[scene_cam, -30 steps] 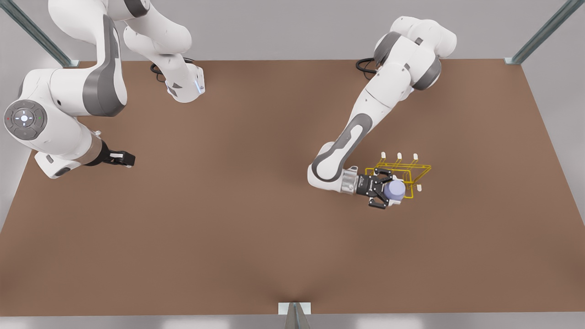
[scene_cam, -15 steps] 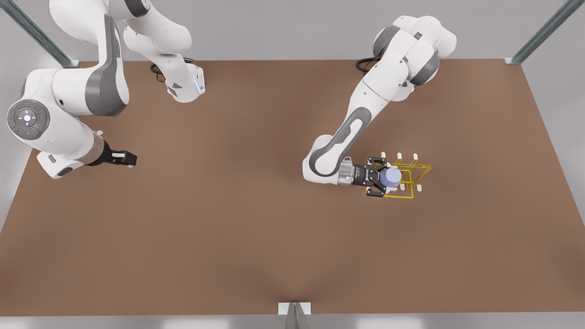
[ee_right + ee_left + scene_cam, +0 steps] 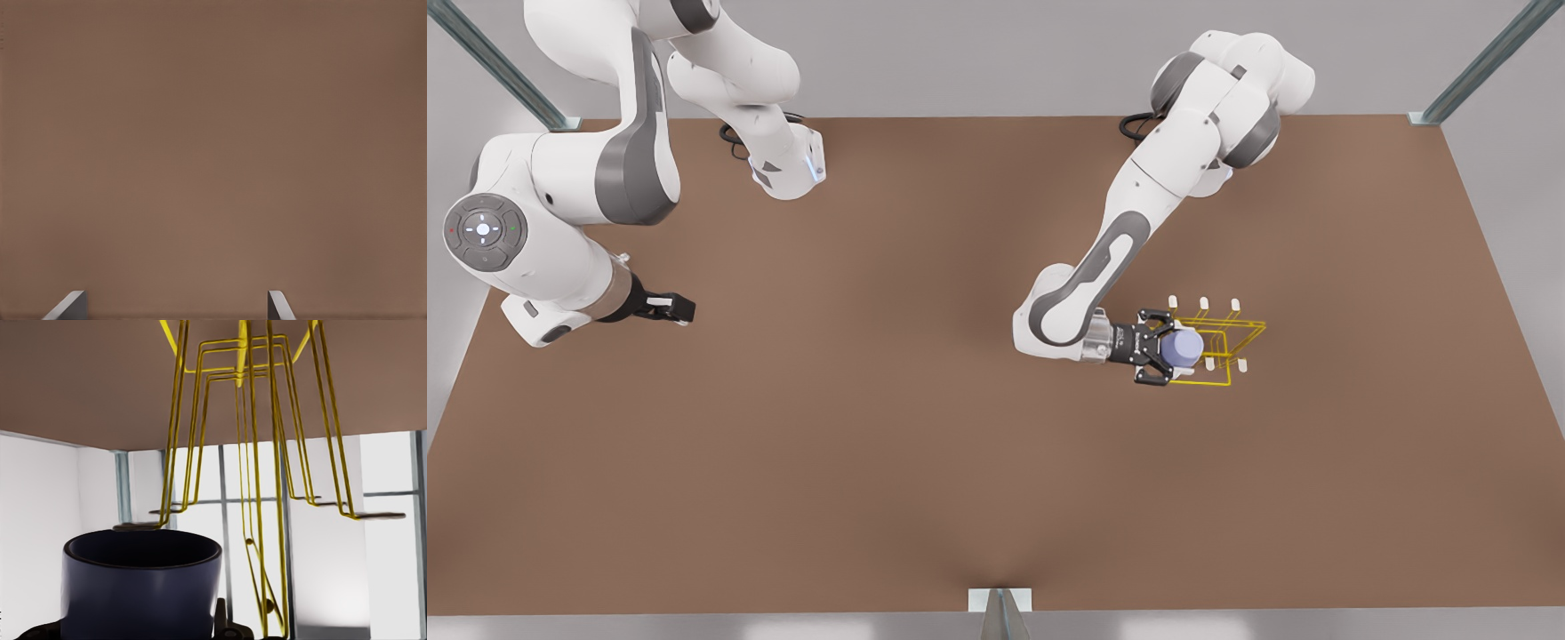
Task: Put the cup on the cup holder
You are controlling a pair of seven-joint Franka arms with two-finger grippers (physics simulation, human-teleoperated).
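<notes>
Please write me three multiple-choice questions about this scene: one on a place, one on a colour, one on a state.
1. Where is the cup?
A. On the table, apart from the holder
B. In the left end effector, over the holder's end at the front view's left
C. In the right end effector

2. What colour is the holder's wire?
A. Yellow
B. Red
C. Green

3. How is the right end effector, waiting at the front view's left?
A. Open
B. Shut on the cup
C. Shut on the holder

Key: B, its fingers clamp the cup above the wire frame; A, the frame is yellow in both views; A, its wrist view shows fingertips apart over bare table.
</notes>
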